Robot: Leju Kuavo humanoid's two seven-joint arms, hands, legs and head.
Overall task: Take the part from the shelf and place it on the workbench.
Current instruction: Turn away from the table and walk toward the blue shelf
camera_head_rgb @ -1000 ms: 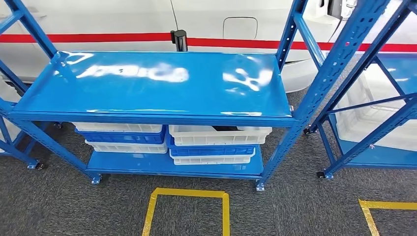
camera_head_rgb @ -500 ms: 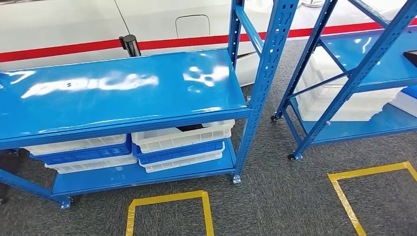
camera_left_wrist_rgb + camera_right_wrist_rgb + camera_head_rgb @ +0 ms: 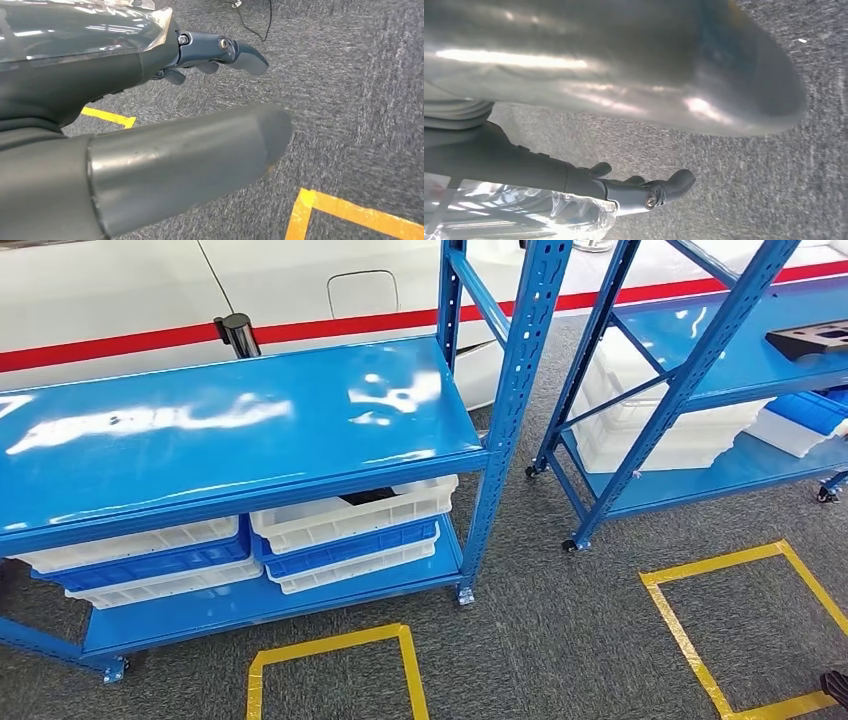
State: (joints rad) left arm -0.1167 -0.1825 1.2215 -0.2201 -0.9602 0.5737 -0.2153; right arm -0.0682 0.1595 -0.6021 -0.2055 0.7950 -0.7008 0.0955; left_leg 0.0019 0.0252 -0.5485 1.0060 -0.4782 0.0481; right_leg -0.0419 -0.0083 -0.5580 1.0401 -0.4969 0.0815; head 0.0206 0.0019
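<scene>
A flat black part (image 3: 815,340) lies on the middle deck of the blue shelf (image 3: 700,360) at the far right of the head view. A second blue shelf (image 3: 230,430) stands closer on the left with a bare, glossy top deck. My left hand (image 3: 150,125) hangs over grey carpet, thumb and fingers (image 3: 225,52) stretched out and holding nothing. My right hand (image 3: 624,100) also hangs above the carpet, its fingers (image 3: 659,190) extended and apart, with nothing in it.
White and blue bins (image 3: 340,530) are stacked on the left shelf's lower deck, one holding something dark. White bins (image 3: 650,435) sit low in the right shelf. Yellow tape squares (image 3: 330,670) (image 3: 720,630) mark the carpet. A white vehicle stands behind a red barrier belt.
The camera has turned to the right: the left shelf slid leftward in the picture, and the right shelf with the black part has come into view.
</scene>
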